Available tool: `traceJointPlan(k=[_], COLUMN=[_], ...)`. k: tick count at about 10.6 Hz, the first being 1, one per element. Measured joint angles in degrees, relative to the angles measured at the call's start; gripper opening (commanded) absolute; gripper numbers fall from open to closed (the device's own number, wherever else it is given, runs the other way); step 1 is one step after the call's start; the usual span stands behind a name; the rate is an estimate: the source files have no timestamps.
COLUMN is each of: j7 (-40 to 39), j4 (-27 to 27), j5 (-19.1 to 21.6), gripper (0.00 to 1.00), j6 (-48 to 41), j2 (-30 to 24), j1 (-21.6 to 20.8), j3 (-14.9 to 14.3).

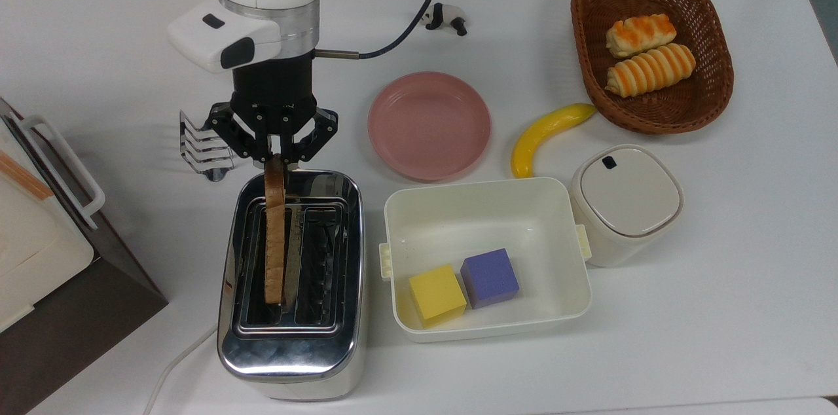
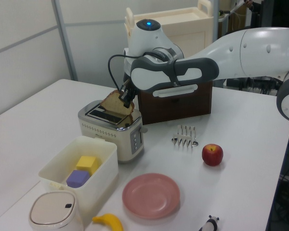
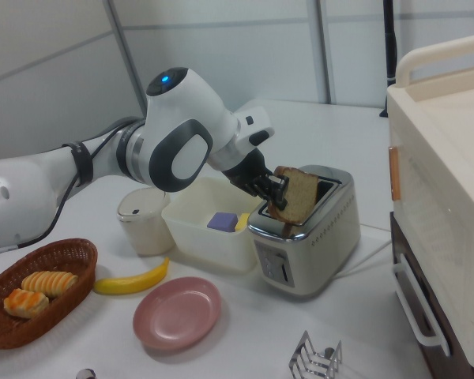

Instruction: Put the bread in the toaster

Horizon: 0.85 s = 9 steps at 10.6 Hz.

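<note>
The chrome toaster [image 1: 291, 343] stands at the front left of the white table, also seen as the toaster [image 2: 111, 132] and toaster [image 3: 308, 237]. The bread [image 1: 275, 238] is a tan slice with brown crust, seen edge-on over the slot on the top view's left. It is tilted, its lower corner down in that slot and most of it above the toaster top. My gripper [image 1: 276, 163] is shut on the slice's upper end, just behind the toaster. The side views show the tilted bread [image 2: 116, 102], bread [image 3: 294, 195] held in the gripper [image 2: 126, 98], gripper [image 3: 275, 187].
A cream tub [image 1: 386, 238] with a yellow and a purple cube sits right of the toaster. Around it are a pink plate [image 1: 429, 124], a banana [image 1: 546, 133], a white lidded jar [image 1: 625, 202], a wicker basket [image 1: 582, 42] of rolls, a metal rack [image 1: 203, 146] and an apple [image 2: 212, 154].
</note>
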State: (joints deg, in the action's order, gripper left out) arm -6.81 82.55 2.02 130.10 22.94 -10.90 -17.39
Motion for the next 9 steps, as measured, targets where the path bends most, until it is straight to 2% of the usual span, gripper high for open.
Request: traceJointPlan(k=[1, 2, 7, 9], j7=[0.03, 0.1, 12.74, 15.26], j4=[0.0, -0.04, 0.23, 0.22], j5=[1.59, 3.16, 4.38, 4.38], gripper=[0.61, 1.0, 1.0, 1.0], j6=[0.0, 0.89, 12.08, 13.46], j2=[0.11, 0.21, 2.56, 3.15], j1=[0.24, 0.59, 1.08, 1.06], j3=[-0.01, -0.02, -0.02, -0.02])
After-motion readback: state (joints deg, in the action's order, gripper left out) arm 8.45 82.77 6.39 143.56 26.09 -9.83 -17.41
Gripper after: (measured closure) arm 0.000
